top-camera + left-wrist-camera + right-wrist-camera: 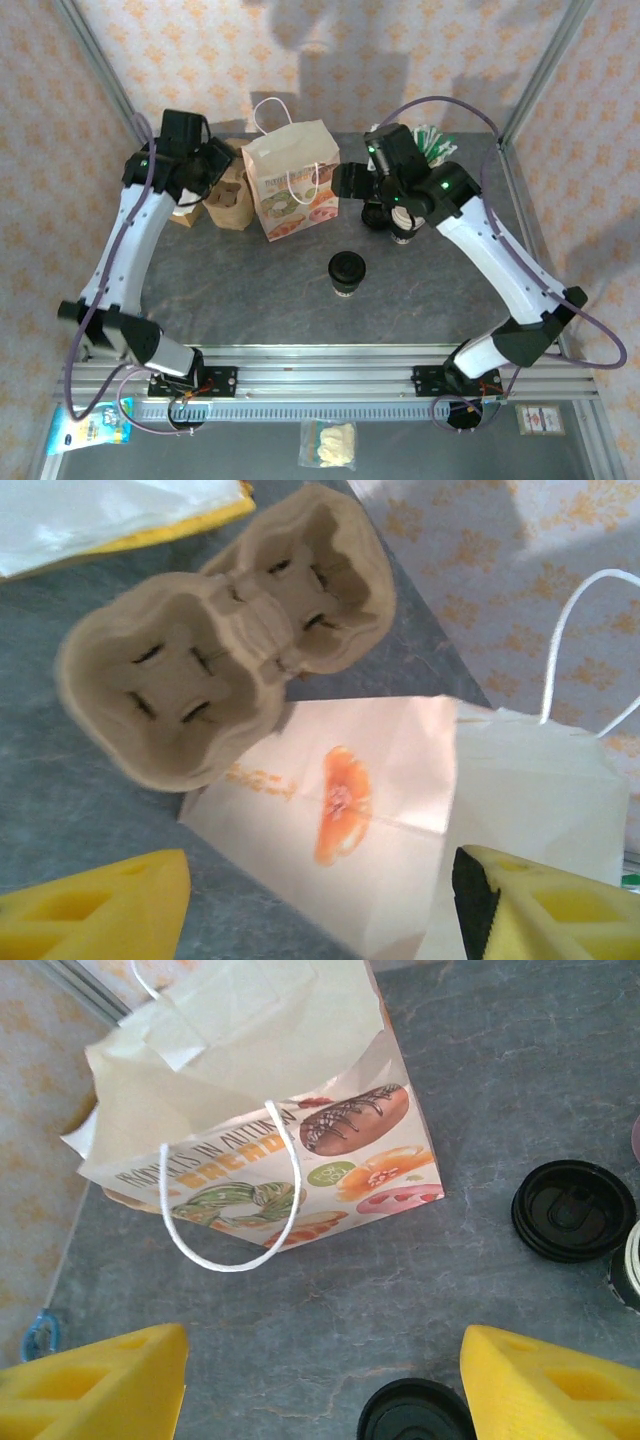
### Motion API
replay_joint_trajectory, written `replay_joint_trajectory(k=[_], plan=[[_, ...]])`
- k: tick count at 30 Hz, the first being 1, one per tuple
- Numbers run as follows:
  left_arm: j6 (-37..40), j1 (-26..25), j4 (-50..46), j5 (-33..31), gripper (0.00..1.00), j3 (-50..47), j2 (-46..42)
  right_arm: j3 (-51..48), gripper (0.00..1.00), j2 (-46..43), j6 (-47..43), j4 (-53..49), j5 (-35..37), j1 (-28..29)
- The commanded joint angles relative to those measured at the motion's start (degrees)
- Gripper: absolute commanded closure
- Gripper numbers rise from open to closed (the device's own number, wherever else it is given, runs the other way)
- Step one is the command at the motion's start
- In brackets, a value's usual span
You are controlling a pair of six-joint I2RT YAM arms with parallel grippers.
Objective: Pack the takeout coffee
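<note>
The coffee (347, 271) stands upright near the middle of the worktop, lid on, apart from both grippers and on the near side of the bag (292, 180), which stands open toward the far edge. The left gripper (320, 900) hangs over the carrier (225, 630) by the bag's left side, jaws wide and empty. The right gripper (322, 1370) hovers right of the bag, jaws likewise spread, holding nothing.

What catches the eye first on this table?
A white paper bag printed with doughnuts stands open at the back of the grey table, a brown moulded-cardboard cup carrier beside it on the left. In front of the bag sits a small paper cup with a round black lid.
</note>
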Motion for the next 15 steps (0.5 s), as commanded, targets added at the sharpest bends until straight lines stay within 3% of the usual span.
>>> replay_joint_trajectory(k=[1,5,9,15], plan=[[2.0,-2.32,-0.44,2.52,0.29,8.33,4.81,-2.1,0.27,-0.88,-2.05,1.21,-0.59,-0.21],[4.46,-4.93,-4.14,1.96,0.29,13.66,9.38,-5.74,0.27,-2.01,-1.52,3.81,-1.55,-0.28],[5.9,-5.78,-12.62,-3.95,0.33,16.95,12.98,-5.95,0.27,-2.16,-1.15,3.57,-1.53,-0.28],[4.86,-5.9,-12.52,-6.04,0.38,17.16,11.78,-10.93,0.27,-4.29,-0.69,0.45,-1.8,-0.21]])
